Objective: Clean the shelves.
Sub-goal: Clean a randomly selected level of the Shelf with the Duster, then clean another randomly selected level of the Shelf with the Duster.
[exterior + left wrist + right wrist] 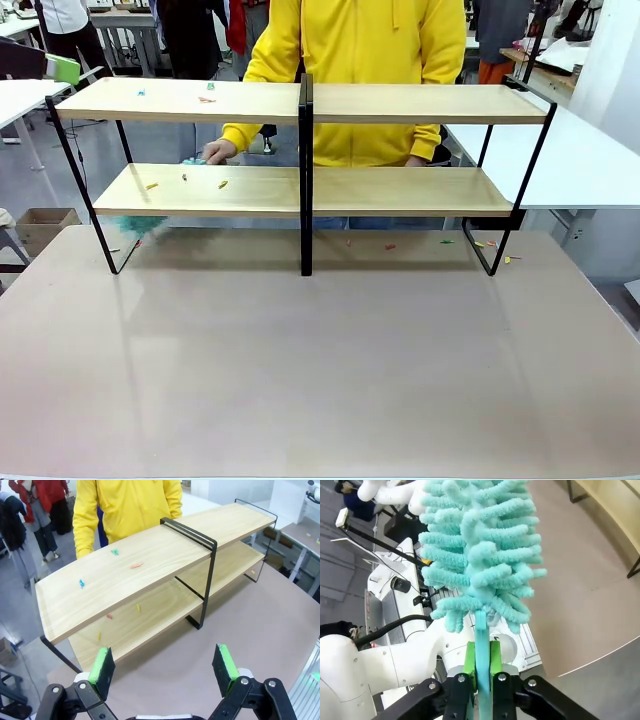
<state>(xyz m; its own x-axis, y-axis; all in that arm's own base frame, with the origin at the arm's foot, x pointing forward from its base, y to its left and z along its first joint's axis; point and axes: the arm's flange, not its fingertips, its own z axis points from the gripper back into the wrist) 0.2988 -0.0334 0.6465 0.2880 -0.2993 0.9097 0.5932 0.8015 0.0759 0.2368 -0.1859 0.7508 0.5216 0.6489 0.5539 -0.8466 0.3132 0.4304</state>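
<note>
The shelves [400,103] stand across the far half of the table, two light-wood boards on a black frame; the left wrist view looks down on the shelves [150,565] from their left end. Small coloured scraps [207,99] lie on the left halves of both boards. My left gripper [164,667] hangs open above the table in front of the rack, holding nothing. My right gripper [481,662] is shut on the handle of a teal fluffy duster [480,545], held up over the table. A person's hand [218,150] holds something teal at the back of the lower board.
The person in a yellow top [350,40] stands right behind the rack. More scraps [485,243] lie on the table [320,360] by the rack's right foot. A teal fuzzy blur [145,225] shows under the lower board's left end. White tables flank both sides.
</note>
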